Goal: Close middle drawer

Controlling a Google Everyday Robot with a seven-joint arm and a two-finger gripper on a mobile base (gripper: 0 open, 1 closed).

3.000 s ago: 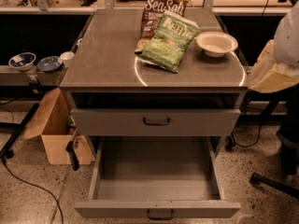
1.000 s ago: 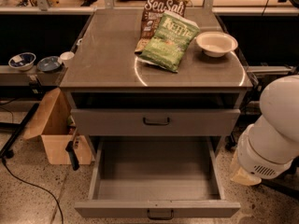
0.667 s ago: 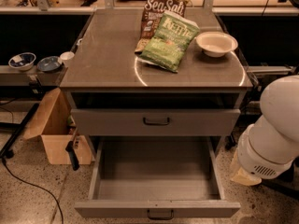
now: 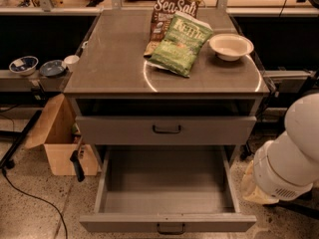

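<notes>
The middle drawer (image 4: 167, 183) is pulled far out at the bottom of the view. It shows a deep, plain grey, empty box, and its front with a small dark handle (image 4: 171, 228) lies at the lower edge. Above it, the top drawer (image 4: 164, 129) is nearly shut, with a dark gap over its front. The lowest drawer is hidden. My white arm (image 4: 289, 158) hangs just right of the open drawer, apart from it. My gripper is in view at the lower right.
On the cabinet top (image 4: 109, 59) lie two chip bags (image 4: 179, 34) and a white bowl (image 4: 231, 46). An open cardboard box (image 4: 60, 143) stands on the floor at the left. Small bowls (image 4: 37, 66) sit on a side ledge. A cable (image 4: 30, 193) crosses the floor.
My arm has come down from the upper right to beside the open drawer and has barely shifted in the last second. The drawers have not moved.
</notes>
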